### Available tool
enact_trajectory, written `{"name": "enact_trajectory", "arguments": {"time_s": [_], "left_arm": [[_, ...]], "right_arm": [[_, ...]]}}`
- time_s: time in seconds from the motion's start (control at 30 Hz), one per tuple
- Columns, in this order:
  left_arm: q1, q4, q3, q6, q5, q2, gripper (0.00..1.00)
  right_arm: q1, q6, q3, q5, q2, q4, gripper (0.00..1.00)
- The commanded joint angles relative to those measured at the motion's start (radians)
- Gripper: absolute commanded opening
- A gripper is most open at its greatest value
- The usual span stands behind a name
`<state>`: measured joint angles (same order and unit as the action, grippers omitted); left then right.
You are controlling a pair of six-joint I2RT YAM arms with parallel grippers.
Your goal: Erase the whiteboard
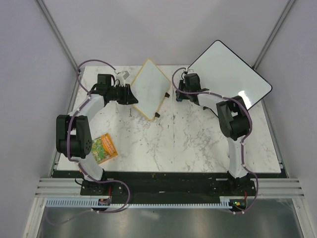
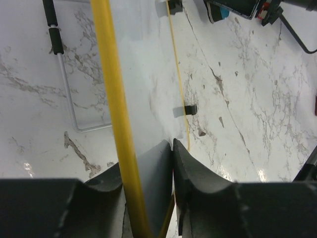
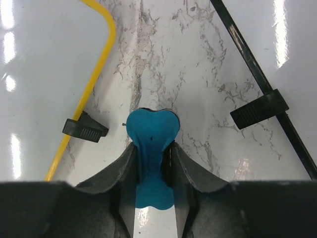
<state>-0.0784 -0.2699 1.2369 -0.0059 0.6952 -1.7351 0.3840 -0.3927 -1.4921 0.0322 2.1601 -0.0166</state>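
A yellow-framed whiteboard (image 1: 148,89) stands tilted at the table's middle back. Its surface looks blank. My left gripper (image 1: 132,94) is shut on its left edge. In the left wrist view the fingers (image 2: 172,148) pinch the board (image 2: 143,74) beside the yellow frame (image 2: 111,89). My right gripper (image 1: 177,96) is just right of the board, partly open around a blue eraser (image 3: 151,133) on the marble. The yellow-framed board (image 3: 44,69) lies to the left of the right gripper (image 3: 151,148).
A larger black-framed whiteboard (image 1: 230,72) leans at the back right and shows in the right wrist view (image 3: 290,44). Black feet (image 3: 85,130) stick out from the boards. An orange and green packet (image 1: 104,148) lies front left by the left arm. Grey walls enclose the table.
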Motion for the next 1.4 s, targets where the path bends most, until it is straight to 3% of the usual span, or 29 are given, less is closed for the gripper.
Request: {"name": "enact_trajectory", "arguments": {"time_s": [0.0, 0.13, 0.33, 0.57, 0.87, 1.37], "left_arm": [[-0.015, -0.04, -0.001, 0.041, -0.023, -0.011, 0.35], [-0.015, -0.041, -0.004, 0.043, -0.036, -0.004, 0.37], [-0.015, -0.045, -0.017, 0.047, -0.063, 0.02, 0.49], [-0.015, -0.045, -0.05, 0.047, -0.132, 0.075, 0.64], [-0.012, -0.058, -0.094, 0.014, -0.184, 0.183, 0.77], [0.008, -0.268, -0.198, -0.124, -0.35, 0.419, 0.8]], "right_arm": [[-0.004, 0.006, -0.043, -0.057, 0.012, -0.002, 0.39], [-0.01, 0.011, -0.04, -0.068, 0.007, -0.005, 0.51], [-0.011, 0.015, -0.03, -0.084, -0.003, -0.016, 0.61], [-0.011, 0.017, -0.01, -0.094, -0.02, -0.037, 0.64], [-0.01, -0.015, 0.032, -0.19, -0.04, -0.103, 0.64], [0.004, -0.069, 0.332, -0.178, -0.218, -0.292, 0.61]]}}
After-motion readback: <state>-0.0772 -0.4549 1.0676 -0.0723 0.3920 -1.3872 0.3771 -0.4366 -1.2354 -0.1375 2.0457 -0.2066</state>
